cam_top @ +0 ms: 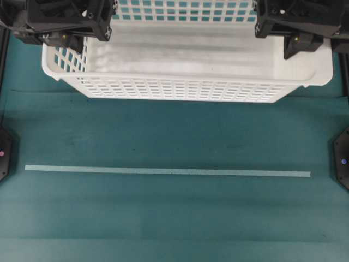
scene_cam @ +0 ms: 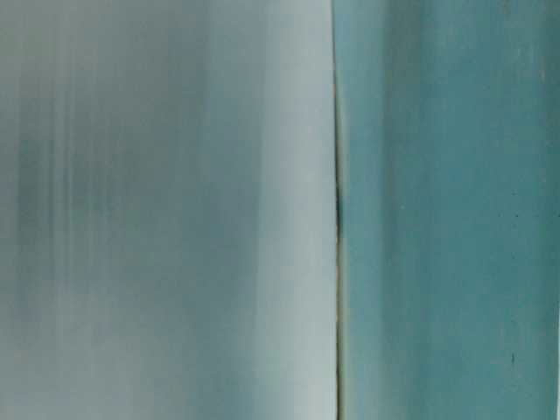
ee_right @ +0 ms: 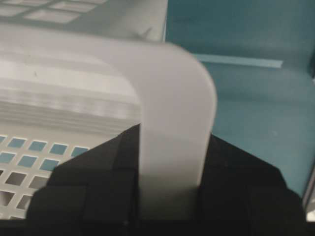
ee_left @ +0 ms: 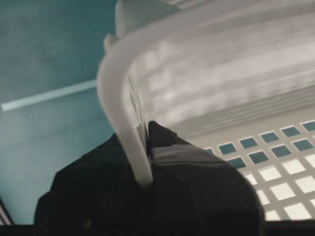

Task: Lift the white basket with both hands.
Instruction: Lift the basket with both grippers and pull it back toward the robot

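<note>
The white basket (cam_top: 191,54) spans the top of the overhead view, empty, its slotted front wall facing me. It looks raised above the teal mat. My left gripper (cam_top: 71,37) is shut on the basket's left end wall, one finger inside and one outside, seen close in the left wrist view (ee_left: 142,147), where the rim (ee_left: 115,98) curves over the jaws. My right gripper (cam_top: 297,41) is shut on the right end rim. In the right wrist view (ee_right: 172,162) the broad rim (ee_right: 172,98) runs between the two black fingers.
A thin white tape strip (cam_top: 163,171) crosses the teal mat (cam_top: 174,218) in front of the basket. Black wedge mounts sit at the left edge (cam_top: 4,153) and the right edge (cam_top: 342,158). The table-level view is a blur of white (scene_cam: 166,210) and teal.
</note>
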Controlling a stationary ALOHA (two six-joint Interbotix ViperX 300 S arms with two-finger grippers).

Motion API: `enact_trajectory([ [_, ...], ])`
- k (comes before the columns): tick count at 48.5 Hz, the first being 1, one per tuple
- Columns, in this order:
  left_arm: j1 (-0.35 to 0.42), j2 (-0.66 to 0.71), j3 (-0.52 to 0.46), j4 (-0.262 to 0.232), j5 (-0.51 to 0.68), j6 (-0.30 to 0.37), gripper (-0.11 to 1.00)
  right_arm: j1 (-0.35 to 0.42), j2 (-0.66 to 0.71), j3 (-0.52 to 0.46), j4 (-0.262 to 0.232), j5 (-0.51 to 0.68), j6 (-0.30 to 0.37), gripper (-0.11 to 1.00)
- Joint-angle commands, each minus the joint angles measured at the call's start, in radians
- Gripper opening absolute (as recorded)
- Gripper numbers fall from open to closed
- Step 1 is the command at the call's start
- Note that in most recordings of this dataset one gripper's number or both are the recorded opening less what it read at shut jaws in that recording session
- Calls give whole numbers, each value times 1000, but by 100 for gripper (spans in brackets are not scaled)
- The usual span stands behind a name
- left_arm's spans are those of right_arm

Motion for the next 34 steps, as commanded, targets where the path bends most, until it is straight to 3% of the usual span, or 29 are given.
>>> enact_trajectory([
  [1, -9, 5, -29, -3, -3, 94, -4, 32, 38, -38, 6, 6, -120, 20],
  [17, -9, 3, -20, -3, -3, 97, -4, 29, 48, -40, -41, 37, -135, 20],
  [34, -11, 5, 11, -3, 0, 92, -4, 28, 40, 18, -52, 41, -140, 20],
])
